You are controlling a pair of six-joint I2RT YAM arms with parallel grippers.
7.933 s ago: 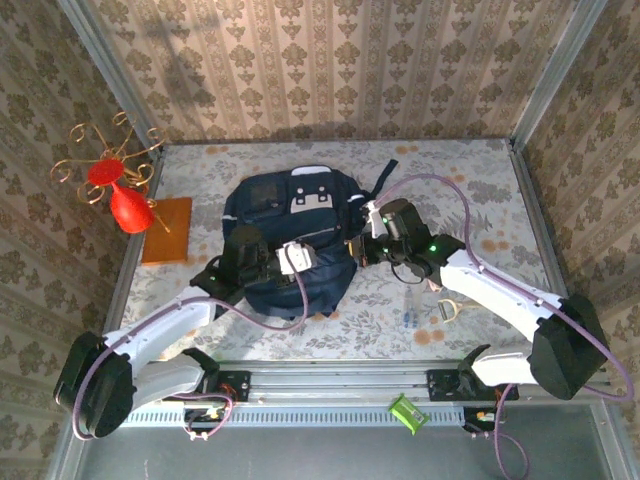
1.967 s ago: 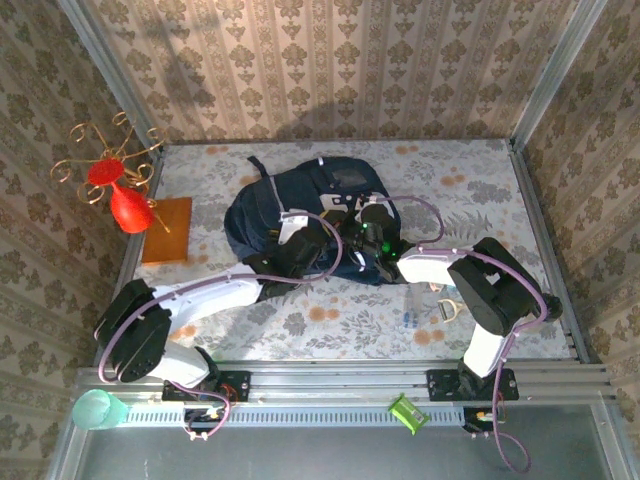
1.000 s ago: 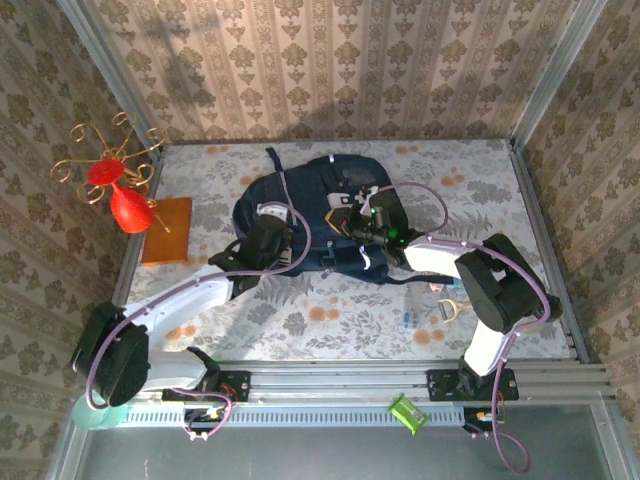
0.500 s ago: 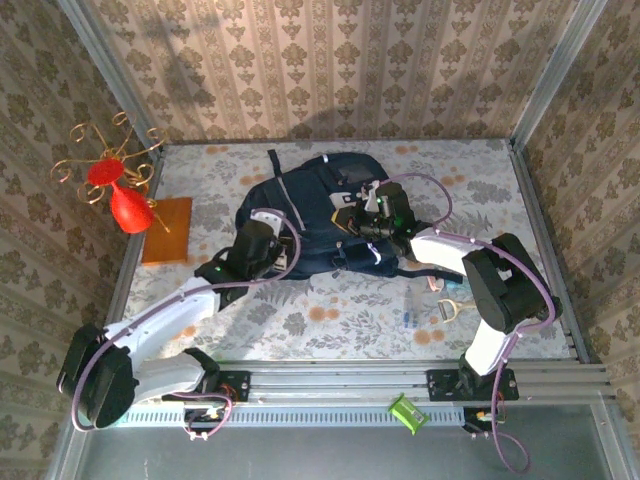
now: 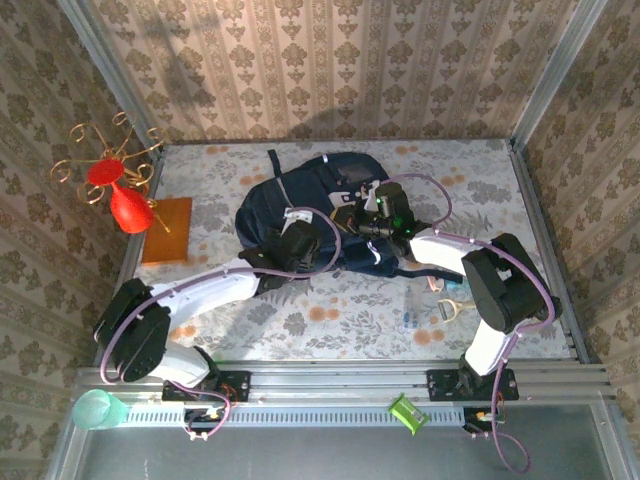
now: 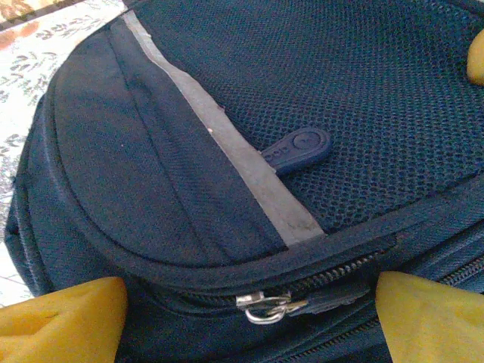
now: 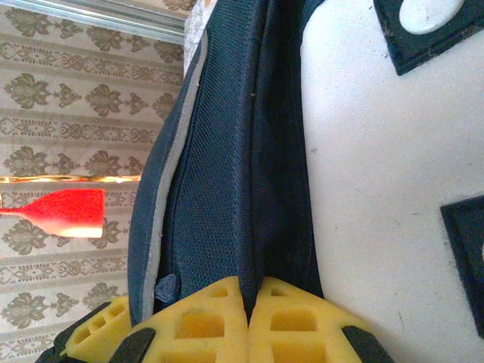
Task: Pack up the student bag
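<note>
The student bag [image 5: 300,195], dark navy with a thin pale stripe [image 6: 219,140], lies in the middle of the table. My left gripper [image 5: 308,246] hovers at its near edge. In the left wrist view this gripper [image 6: 249,325] is open, its yellow fingertips [image 6: 68,321] spread to either side of a metal zip pull [image 6: 265,306] on a closed zip. My right gripper [image 5: 352,222] is at the bag's right side. In the right wrist view it [image 7: 249,299] is shut on a fold of the bag's [image 7: 219,189] navy fabric, beside a white-grey patch [image 7: 370,189].
A red vase with a gold wire ornament [image 5: 125,205] stands on an orange board [image 5: 165,230] at the left. Small loose items [image 5: 445,305] lie on the table near the right arm. A teal cup [image 5: 95,410] and a green object [image 5: 405,412] sit by the front rail.
My left gripper has turned and opened over the zip pull. The right gripper has kept its hold in about the same place.
</note>
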